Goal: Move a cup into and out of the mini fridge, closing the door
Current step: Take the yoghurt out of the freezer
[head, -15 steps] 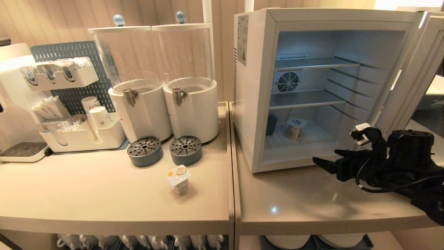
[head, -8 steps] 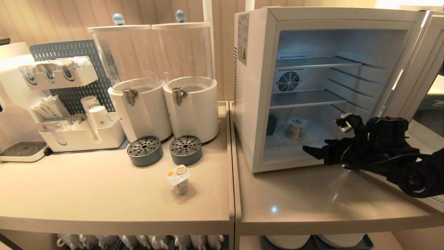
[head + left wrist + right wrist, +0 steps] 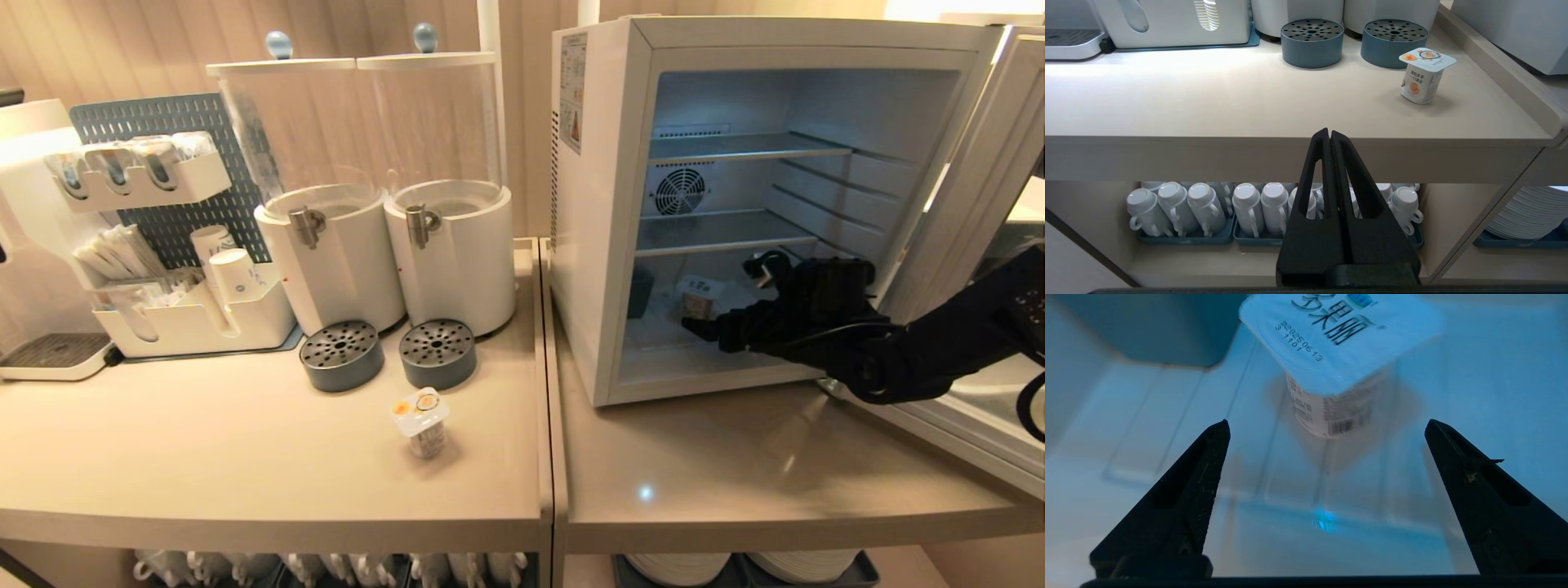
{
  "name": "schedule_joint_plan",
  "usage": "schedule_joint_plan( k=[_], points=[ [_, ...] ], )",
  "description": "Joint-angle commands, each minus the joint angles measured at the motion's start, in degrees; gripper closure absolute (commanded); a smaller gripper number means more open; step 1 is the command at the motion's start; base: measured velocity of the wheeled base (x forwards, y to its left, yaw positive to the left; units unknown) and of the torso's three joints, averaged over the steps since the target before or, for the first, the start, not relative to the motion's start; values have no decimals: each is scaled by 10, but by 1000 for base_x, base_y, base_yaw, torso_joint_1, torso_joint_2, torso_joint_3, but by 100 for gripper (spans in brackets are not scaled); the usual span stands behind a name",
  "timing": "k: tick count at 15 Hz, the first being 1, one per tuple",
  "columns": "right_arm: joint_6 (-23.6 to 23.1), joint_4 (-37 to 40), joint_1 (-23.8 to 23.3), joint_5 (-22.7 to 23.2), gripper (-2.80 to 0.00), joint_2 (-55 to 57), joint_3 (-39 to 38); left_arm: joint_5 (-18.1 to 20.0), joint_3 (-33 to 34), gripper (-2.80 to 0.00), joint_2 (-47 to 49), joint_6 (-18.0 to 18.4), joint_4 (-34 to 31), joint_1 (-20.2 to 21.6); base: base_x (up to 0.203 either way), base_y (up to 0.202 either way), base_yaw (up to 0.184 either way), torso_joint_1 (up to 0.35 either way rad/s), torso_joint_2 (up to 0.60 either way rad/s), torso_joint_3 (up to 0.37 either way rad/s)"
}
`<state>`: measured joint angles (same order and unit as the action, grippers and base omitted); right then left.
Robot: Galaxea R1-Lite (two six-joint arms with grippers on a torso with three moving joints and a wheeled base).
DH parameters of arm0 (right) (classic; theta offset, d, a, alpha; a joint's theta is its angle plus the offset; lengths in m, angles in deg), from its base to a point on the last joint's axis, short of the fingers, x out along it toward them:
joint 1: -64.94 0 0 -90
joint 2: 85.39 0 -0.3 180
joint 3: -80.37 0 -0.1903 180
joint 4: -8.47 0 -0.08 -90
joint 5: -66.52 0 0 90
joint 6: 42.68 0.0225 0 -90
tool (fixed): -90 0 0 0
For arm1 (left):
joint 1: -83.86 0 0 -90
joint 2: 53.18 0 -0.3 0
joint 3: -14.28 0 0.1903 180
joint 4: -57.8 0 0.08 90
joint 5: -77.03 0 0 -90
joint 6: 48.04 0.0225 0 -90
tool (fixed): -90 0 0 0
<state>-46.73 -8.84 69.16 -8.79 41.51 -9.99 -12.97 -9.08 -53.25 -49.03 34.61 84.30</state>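
The right gripper (image 3: 700, 327) is reached into the mini fridge (image 3: 604, 204), fingers spread wide and empty, just short of the yogurt cup (image 3: 1337, 363) on the fridge floor. The door (image 3: 971, 196) is swung open. The left gripper (image 3: 1329, 141) is parked in front of the worktop (image 3: 269, 457), pressed together. Risk: the cup could be knocked over if one finger clips the overhanging lid.

Mini fridge (image 3: 600, 245) open; cup (image 3: 699, 296) upright inside.
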Motion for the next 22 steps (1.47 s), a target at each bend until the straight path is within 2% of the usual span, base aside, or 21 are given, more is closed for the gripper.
schedule_joint_plan(
  k=[1, 7, 20, 21, 22],
  points=[
    [0, 3, 1, 1, -280, 33, 35, 0, 1, 0, 0, -1, 0, 0, 0, 0, 0, 0, 0, 0],
    [18, 37, 1, -16, -280, 66, 106, 0, 1, 0, 0, -2, 0, 0, 0, 0, 0, 0, 0, 0],
    [16, 63, 11, -56, -280, 97, 187, 0, 1, 0, 0, -2, 1, 0, 0, 0, 0, 0, 0, 0],
    [15, 62, 12, -59, 0, 98, 187, 0, 1, 0, 0, -2, 1, 0, 0, 0, 0, 0, 0, 0],
    [14, 63, 11, -66, 0, 98, 187, 0, 1, 0, 0, -2, 0, 0, 0, 0, 0, 0, 0, 0]
  ],
)
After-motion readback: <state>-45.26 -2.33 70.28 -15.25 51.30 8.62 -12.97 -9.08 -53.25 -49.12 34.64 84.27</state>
